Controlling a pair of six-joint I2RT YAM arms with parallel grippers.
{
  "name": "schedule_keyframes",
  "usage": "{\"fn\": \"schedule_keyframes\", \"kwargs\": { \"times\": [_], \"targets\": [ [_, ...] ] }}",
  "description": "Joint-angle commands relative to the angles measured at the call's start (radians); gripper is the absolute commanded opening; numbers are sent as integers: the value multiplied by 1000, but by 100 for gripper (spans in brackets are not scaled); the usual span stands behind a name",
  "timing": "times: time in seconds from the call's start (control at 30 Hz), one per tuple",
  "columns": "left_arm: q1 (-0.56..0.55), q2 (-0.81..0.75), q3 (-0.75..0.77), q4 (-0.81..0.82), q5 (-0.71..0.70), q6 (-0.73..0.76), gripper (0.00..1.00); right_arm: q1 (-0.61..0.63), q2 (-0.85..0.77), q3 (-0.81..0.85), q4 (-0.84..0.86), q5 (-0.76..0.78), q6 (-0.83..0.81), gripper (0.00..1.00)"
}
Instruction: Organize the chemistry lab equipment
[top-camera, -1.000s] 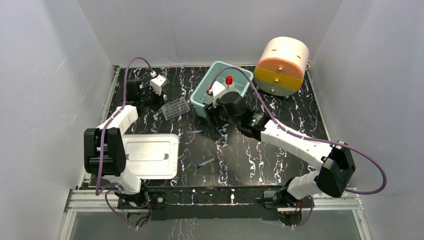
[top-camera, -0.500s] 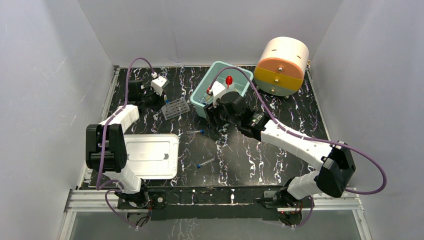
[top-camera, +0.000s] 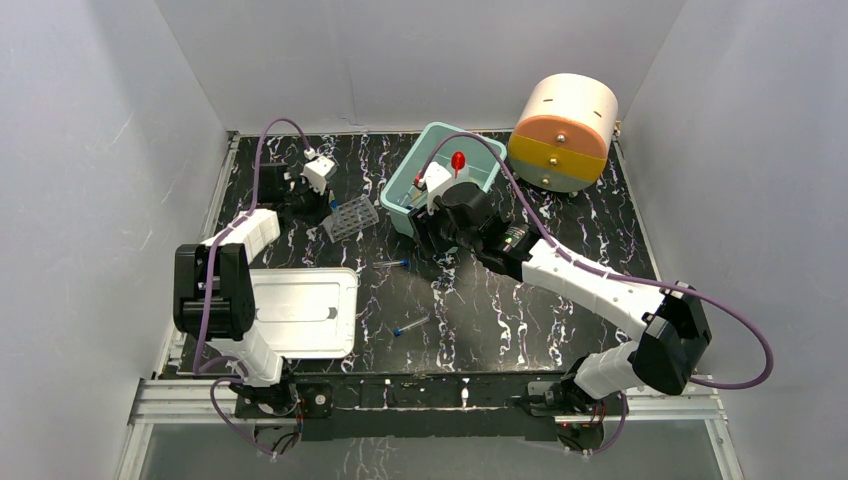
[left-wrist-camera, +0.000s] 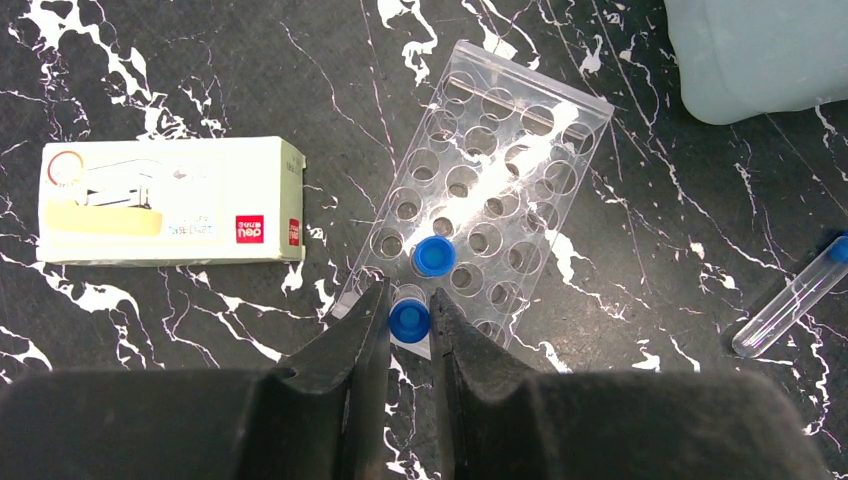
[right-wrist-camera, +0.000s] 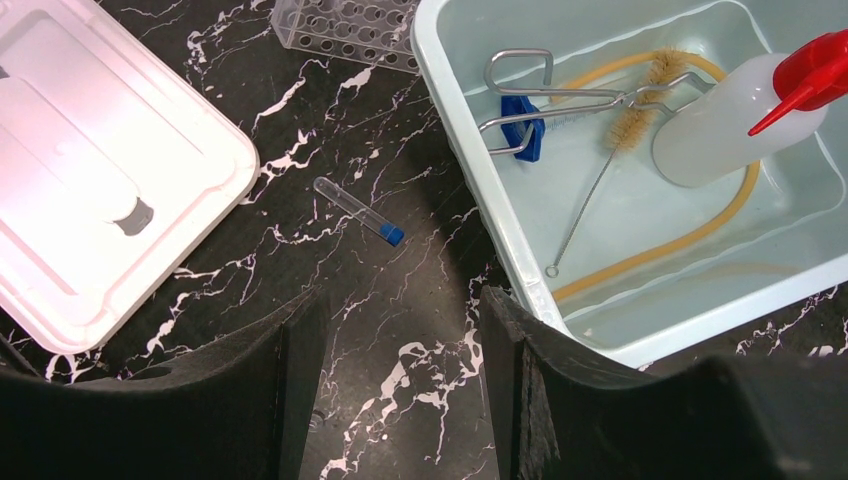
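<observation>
**Item in hand: held tube** (left-wrist-camera: 409, 319). Thin, clear, blue-capped. It stands upright over a near-corner hole of the tube rack (left-wrist-camera: 500, 150), at the left rear of the table (left-wrist-camera: 200, 80). The left tool (left-wrist-camera: 408, 290) is closed on it just below the cap.
- Handling, judged: light, rigid, smooth-walled and breakable. Hold at or just under the cap with modest pressure. Keep it vertical, since a tilt would likely catch the hole's rim.

**Tube rack.** Clear plastic, many holes, lying at an angle. Probably light enough to skid if a tube is pushed in off-centre.

**Seated tube** (left-wrist-camera: 434, 256). Blue cap showing, in the hole next to the one being filled.

**Loose tube** (right-wrist-camera: 355, 210). Lies flat on the table between the white lid (right-wrist-camera: 100, 170) and the bin (right-wrist-camera: 478, 200). A second loose tube (top-camera: 412, 325) lies nearer the arm bases. Both would roll, so grip across the body near the cap.

**Bin contents.** Wash bottle (right-wrist-camera: 720, 120), tongs (right-wrist-camera: 550, 95), rubber tubing (right-wrist-camera: 680, 245), brush (right-wrist-camera: 610, 150) and a blue cap (right-wrist-camera: 520, 115) under the tongs.

**Right tool** (right-wrist-camera: 395, 300). Fingers wide apart, empty, hanging over the table beside the bin.

**Carton** (left-wrist-camera: 170, 200). Lies beside the rack, not touching it.
</observation>
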Motion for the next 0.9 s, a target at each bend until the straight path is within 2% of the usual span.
{"fn": "schedule_keyframes", "kwargs": {
  "times": [0.0, 0.37, 0.63, 0.77, 0.87],
  "targets": [
    [-1, -3, 10, -6, 2, 3, 11, -5, -29, 1, 28, -6, 1, 65],
    [-1, 1, 36, -45, 5, 13, 27, -6, -28, 3, 29, -7, -3, 65],
    [-1, -14, 82, -137, 8, 26, 36, -6, -22, 15, 23, -6, -17, 65],
    [-1, -64, 78, -130, -25, 35, 52, -6, -18, 14, 22, -13, -17, 65],
    [-1, -108, 80, -115, -80, 3, 61, -6, -10, 21, 23, -23, -26, 65]
  ]
}}
